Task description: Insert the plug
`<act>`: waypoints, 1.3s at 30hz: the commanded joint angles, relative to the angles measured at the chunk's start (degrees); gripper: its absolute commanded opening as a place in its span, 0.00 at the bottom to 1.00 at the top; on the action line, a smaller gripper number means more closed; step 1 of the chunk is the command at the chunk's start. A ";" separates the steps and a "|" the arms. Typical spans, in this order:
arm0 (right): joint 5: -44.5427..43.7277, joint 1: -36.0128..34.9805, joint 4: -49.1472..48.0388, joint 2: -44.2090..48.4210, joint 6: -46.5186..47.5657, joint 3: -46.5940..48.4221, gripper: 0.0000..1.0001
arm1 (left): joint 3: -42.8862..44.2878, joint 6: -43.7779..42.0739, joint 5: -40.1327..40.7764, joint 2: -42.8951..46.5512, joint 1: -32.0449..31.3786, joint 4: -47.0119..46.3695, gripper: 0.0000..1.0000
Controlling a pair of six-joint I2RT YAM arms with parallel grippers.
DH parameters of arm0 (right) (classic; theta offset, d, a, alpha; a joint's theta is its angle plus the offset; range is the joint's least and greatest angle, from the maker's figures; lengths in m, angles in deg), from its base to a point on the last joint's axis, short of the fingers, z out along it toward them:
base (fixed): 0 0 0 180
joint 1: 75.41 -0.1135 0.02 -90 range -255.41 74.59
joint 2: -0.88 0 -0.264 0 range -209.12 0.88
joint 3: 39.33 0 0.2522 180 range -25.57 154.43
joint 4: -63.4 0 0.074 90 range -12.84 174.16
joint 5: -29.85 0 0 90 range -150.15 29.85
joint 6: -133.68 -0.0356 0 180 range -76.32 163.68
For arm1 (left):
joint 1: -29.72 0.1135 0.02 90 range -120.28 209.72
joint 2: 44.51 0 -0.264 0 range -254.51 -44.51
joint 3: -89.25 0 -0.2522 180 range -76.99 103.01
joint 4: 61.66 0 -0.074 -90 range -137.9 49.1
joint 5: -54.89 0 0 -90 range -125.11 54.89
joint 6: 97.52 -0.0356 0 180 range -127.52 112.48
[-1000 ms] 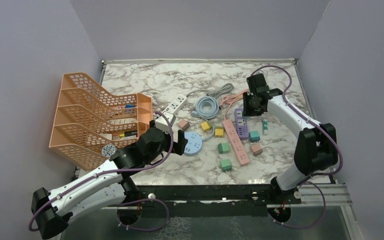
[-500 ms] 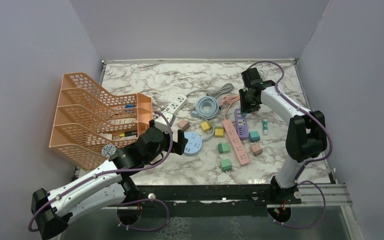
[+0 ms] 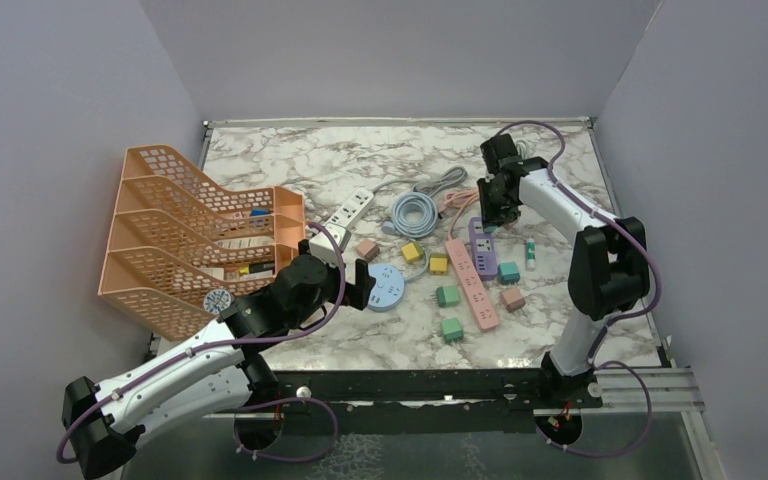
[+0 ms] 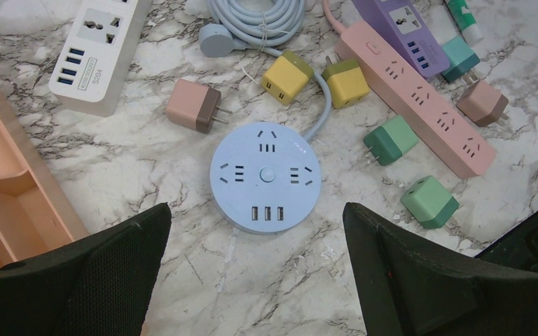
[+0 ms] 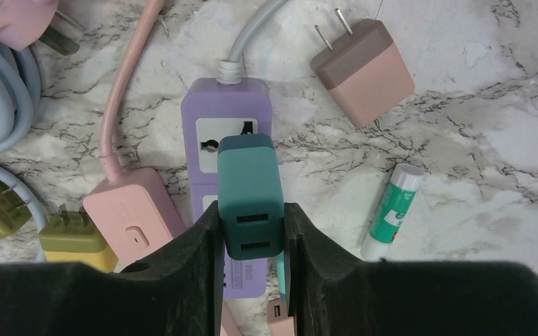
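Marble-patterned bench (image 3: 310,150) fills the booth between plain grey walls, and many sockets and small adapters lie spread on it.

At the far right side, the right hand (image 5: 252,218) is closed on a teal plug (image 5: 249,175). Its two fingers press the flat left and right sides of the plug, near the end with the two USB ports. The plug stands over the purple power strip (image 5: 225,119), just below the strip's first socket. Its prongs are hidden under its body, so I cannot tell if they already touch the strip.

The left hand (image 4: 256,238) is wide open and holds nothing. It hovers above the round blue socket (image 4: 265,175), well apart from the purple strip.

I judge the plug to be light, stiff and hard, with smooth plastic sides. Such a thing can twist or slip between the pads when it is pushed. The present hold on the two flat sides seems right to me, because it leaves the prong end free. The strip also looks light, and on this smooth bench it may slide under a push. So the push should go straight down, without any tilt.
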 commanded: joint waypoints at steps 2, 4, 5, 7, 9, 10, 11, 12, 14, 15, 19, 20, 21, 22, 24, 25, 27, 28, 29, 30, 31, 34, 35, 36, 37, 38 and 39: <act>-0.19 -0.08 0.09 -3.47 0.19 1.94 0.01 | 1.42 0.14 0.82 1.11 0.06 -0.40 0.95; -0.18 -0.12 -0.36 -3.90 0.08 1.97 0.01 | 1.33 0.22 0.91 1.24 0.12 -0.37 0.95; -0.11 -0.12 -0.43 -4.05 0.09 1.93 0.01 | 1.33 0.23 0.98 1.24 0.08 -0.34 0.95; -0.27 -0.12 -0.30 -4.42 -0.03 1.97 0.01 | 1.41 0.10 1.07 1.32 0.07 -0.33 0.95; -0.49 -0.12 -0.31 -4.74 -0.02 1.75 0.01 | 1.42 0.11 1.22 1.40 0.07 -0.32 0.95; -0.53 -0.12 -0.39 -4.85 -0.01 1.65 0.01 | 1.42 0.09 1.26 1.40 0.08 -0.32 0.95; -0.80 -0.12 -0.41 -5.00 0.01 1.51 0.01 | 1.40 0.09 1.34 1.41 0.06 -0.32 0.95; -0.96 -0.12 -0.39 -5.32 0.04 1.53 0.01 | 1.42 0.13 1.35 1.41 0.04 -0.32 0.95; -0.87 -0.12 -0.25 -6.20 0.08 1.65 0.01 | 1.41 0.14 1.42 1.31 0.08 -0.24 0.95; -0.62 -0.12 -0.26 -6.59 0.02 1.66 0.01 | 1.40 0.14 1.44 1.32 0.08 -0.19 0.95; 0.44 -0.12 -0.13 -9.02 0.03 1.79 0.01 | 1.51 0.22 1.82 1.37 0.04 0.07 0.95; 0.42 -0.12 0.12 -9.89 0.08 2.00 0.01 | 1.51 0.29 1.92 1.35 0.04 0.03 0.95; 0.36 -0.12 0.38 -10.70 0.03 2.26 0.01 | 1.46 0.31 2.01 1.47 0.08 0.04 0.95; -0.03 -0.12 0.64 -11.49 -0.10 2.39 0.01 | 1.44 0.31 2.05 1.44 0.08 0.11 0.95; -0.54 -0.12 0.82 -13.00 -0.67 2.21 0.01 | 1.41 0.31 2.14 1.48 0.08 0.08 0.95; -0.69 -0.12 0.70 -13.57 -0.99 1.99 0.01 | 1.42 0.31 2.22 1.49 0.08 0.10 0.95; -0.99 -0.12 0.12 -14.44 -1.73 0.88 0.01 | 1.44 0.31 2.44 1.39 0.06 0.14 0.95; -1.10 -0.12 -0.23 -14.79 -2.09 0.41 0.01 | 1.38 0.31 2.52 1.33 0.11 0.13 0.95; -0.85 -0.12 -0.50 -15.23 -2.35 -0.02 0.01 | 1.49 0.25 2.62 1.25 0.05 0.13 0.95; -0.75 -0.12 -0.85 -15.53 -2.70 -0.41 0.01 | 1.51 0.26 2.67 1.15 0.05 0.19 0.95; -0.76 -0.12 -1.11 -15.79 -3.09 -0.65 0.01 | 1.51 0.28 2.67 1.15 0.09 0.21 0.95; -0.40 -0.12 -2.05 -15.28 -3.81 -0.61 0.01 | 1.51 0.43 3.04 1.12 0.09 0.39 0.95; -0.06 -0.12 -2.21 -14.79 -4.08 -0.13 0.01 | 1.51 0.53 3.14 1.15 0.12 0.42 0.95; 0.35 -0.12 -1.92 -14.20 -4.39 0.59 0.01 | 1.51 0.65 3.30 1.11 0.08 0.45 0.96; 0.74 -0.12 -1.57 -13.11 -4.70 1.41 0.03 | 1.56 0.78 3.55 1.10 0.05 0.53 0.96; 0.84 -0.12 -1.44 -11.83 -5.20 2.05 0.12 | 1.66 0.90 3.77 1.10 0.04 0.66 0.97; 0.74 -0.12 -0.93 -10.09 -5.80 2.68 0.23 | 1.80 1.09 4.00 1.07 0.07 0.83 0.97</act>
